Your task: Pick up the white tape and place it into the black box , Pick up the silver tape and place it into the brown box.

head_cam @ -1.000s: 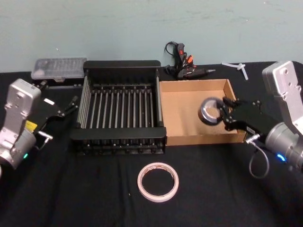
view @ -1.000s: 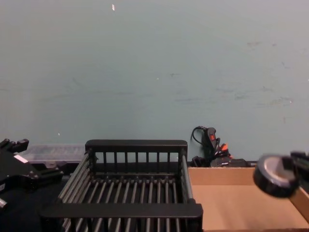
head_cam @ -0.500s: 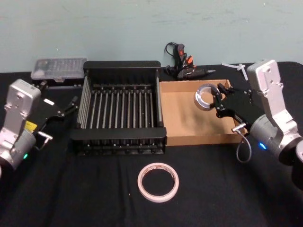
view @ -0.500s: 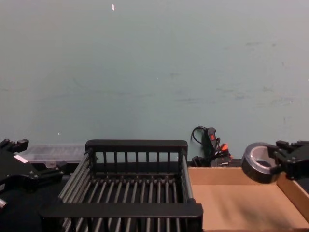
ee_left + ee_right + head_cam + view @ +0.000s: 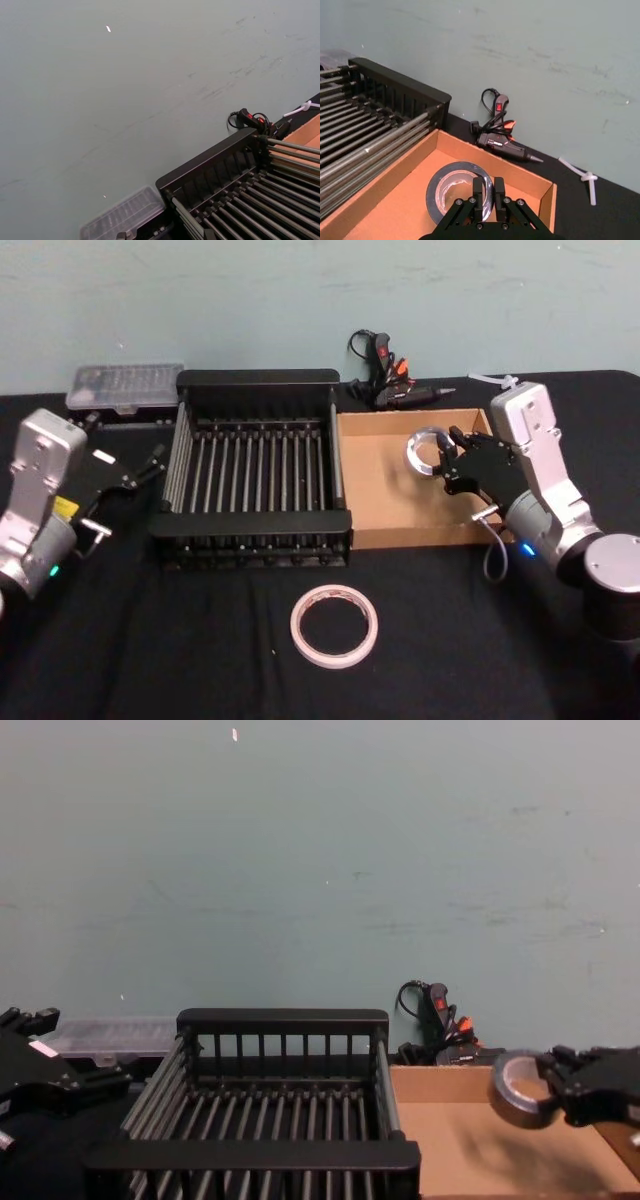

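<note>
Since a second ago the right gripper (image 5: pixel 447 452) has carried the silver tape (image 5: pixel 424 451) from mid-right of the head view up and leftward, so it now hangs over the back part of the brown box (image 5: pixel 380 510), right of centre in the frame. Its fingers are closed on the roll's wall. At bottom centre the white tape (image 5: pixel 334 625) lies flat on the black table (image 5: pixel 150 640), untouched. The black box (image 5: pixel 257 467) sits at centre, just left of the cardboard one, their sides touching or nearly so. At the far left the left gripper (image 5: pixel 150 462) rests beside the crate; it is open. A glue gun (image 5: pixel 388 378) lies at top centre, and a clear case (image 5: pixel 125 385) at upper left.

From the left wrist, the crate (image 5: pixel 235 185) fills the lower right, the clear case (image 5: pixel 122 217) the bottom centre, the glue gun (image 5: pixel 250 120) mid-right.

From the right wrist, the gripper (image 5: pixel 486 196) at bottom centre pinches the roll (image 5: pixel 455 192) above the tray's floor (image 5: pixel 395 200); the crate (image 5: pixel 375 115) is at left, the glue gun (image 5: pixel 502 137) at centre.

In the chest view the roll (image 5: pixel 520 1088) hangs tilted at lower right, held by the gripper (image 5: pixel 553 1088) above the tray (image 5: pixel 460 1150), with the crate (image 5: pixel 280 1120) at bottom centre and the left gripper (image 5: pixel 45 1085) at lower left.
</note>
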